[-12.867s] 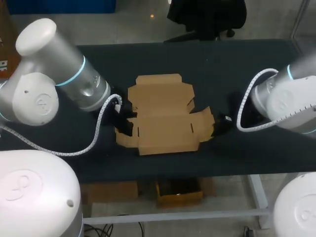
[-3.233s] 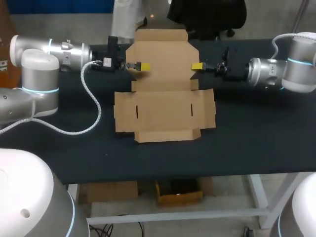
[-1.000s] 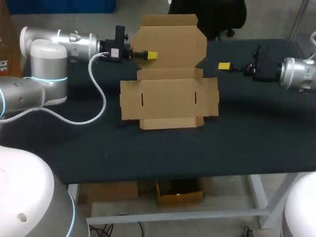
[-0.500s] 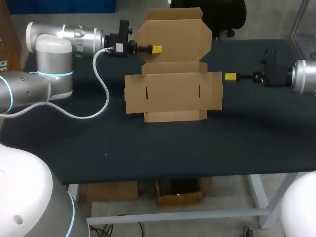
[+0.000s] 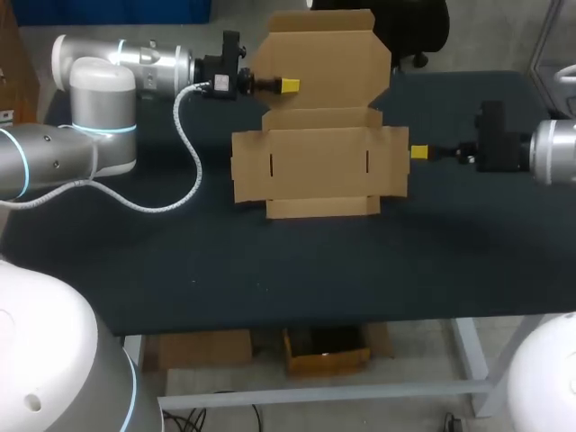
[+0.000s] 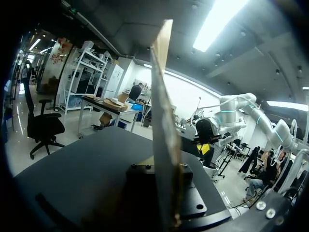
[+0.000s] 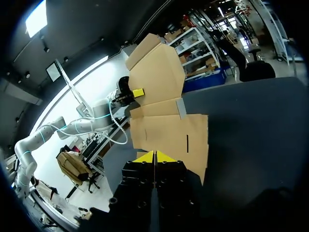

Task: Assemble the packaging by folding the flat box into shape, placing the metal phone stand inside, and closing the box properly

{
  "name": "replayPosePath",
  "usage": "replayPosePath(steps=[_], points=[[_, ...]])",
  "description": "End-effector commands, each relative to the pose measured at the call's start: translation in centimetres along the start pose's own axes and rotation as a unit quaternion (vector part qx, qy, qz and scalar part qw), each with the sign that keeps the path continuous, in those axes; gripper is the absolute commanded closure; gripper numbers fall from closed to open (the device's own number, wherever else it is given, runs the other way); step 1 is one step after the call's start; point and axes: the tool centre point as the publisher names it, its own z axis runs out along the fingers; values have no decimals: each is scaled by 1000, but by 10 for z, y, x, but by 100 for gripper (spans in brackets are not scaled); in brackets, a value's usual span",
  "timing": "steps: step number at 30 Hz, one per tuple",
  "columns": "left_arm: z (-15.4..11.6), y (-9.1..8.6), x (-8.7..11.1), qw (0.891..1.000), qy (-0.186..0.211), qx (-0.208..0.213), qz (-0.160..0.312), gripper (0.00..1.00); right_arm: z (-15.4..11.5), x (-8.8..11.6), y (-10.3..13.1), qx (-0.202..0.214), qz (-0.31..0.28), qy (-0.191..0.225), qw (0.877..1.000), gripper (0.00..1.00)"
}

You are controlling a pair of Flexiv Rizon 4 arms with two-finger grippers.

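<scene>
— Why do we have the lid panel (image 5: 328,58) of the cardboard box (image 5: 315,166) tipped up?

— Our left gripper (image 5: 288,85) pinches its left edge, clamped on the card from both sides (in the left wrist view the panel runs edge-on out of it). We judge this is to crease the hinge fold. The base hangs tilted below the lid, held up off the table (image 5: 270,270).

— And our right gripper (image 5: 418,153)?

— Its tips are pressed together on nothing, just beside the right side flap (image 5: 396,162), probably to brace or nudge it. Whether it touches, we cannot tell.

— The metal phone stand?

— We see it in no view.
</scene>
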Motion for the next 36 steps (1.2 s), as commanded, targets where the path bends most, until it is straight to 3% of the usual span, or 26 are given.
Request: replayPosePath(steps=[1, 9, 11, 15, 26, 36], points=[[0, 0, -2, 1000, 3, 0, 0, 100, -1, 5, -1, -1, 0, -29, 1000, 100], [0, 0, -2, 1000, 3, 0, 0, 100, -1, 5, -1, -1, 0, -29, 1000, 100], [0, 0, -2, 1000, 3, 0, 0, 100, 10, 11, 6, -5, -16, -3, 1000, 100], [0, 0, -2, 1000, 3, 0, 0, 100, 19, 25, 8, -5, -42, 7, 999, 100], [-1, -2, 9, 999, -12, 6, 46, 100, 9, 43, -20, 24, -69, -61, 995, 100], [0, -6, 15, 997, -20, 9, 71, 100, 0, 42, -50, 8, -69, -63, 996, 100]])
